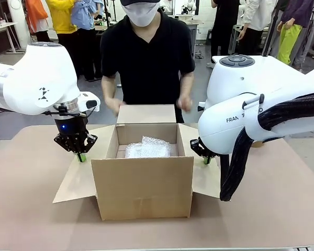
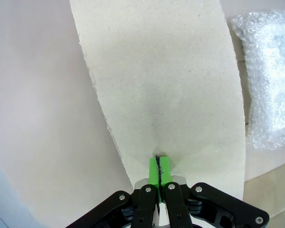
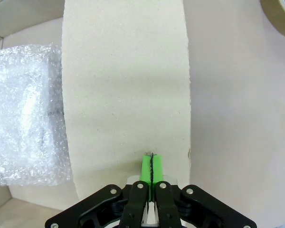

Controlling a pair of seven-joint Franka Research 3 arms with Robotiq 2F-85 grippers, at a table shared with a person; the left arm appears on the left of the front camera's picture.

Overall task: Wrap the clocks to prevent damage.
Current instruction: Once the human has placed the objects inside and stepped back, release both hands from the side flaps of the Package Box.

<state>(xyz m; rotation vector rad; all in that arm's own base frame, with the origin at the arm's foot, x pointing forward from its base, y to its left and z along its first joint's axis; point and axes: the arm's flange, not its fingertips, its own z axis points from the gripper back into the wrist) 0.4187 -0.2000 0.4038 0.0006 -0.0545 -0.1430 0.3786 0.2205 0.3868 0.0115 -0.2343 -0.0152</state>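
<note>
On the left, the left gripper (image 1: 81, 156) points down over the desk (image 1: 31, 209), its green pads clenched together with nothing between them. In the left wrist view its fingertips (image 2: 159, 164) press onto the bare inner face of the left flap (image 2: 166, 95), which dents slightly around them. That flap lies spread outward and down toward the desk from an open cardboard box (image 1: 144, 185) standing in the middle.

Inside the box, toward its far wall, sits a bubble-wrapped bundle (image 1: 148, 148). Something dark shows faintly through the wrap in the right wrist view, but what is wrapped cannot be made out. The far flap (image 1: 146, 113) stands up behind it, and a person in a black top stands just beyond, with one hand (image 1: 115, 106) near the flap's left corner and the other hand (image 1: 184, 103) near its right corner.

To the right, the right flap (image 1: 204, 178) is folded outward as well. The right gripper (image 1: 206, 159) is also clenched on nothing, its tips set against that flap's inner face. In the right wrist view a roll of tape (image 3: 280, 14) lies on the desk beyond the flap's outer edge
</note>
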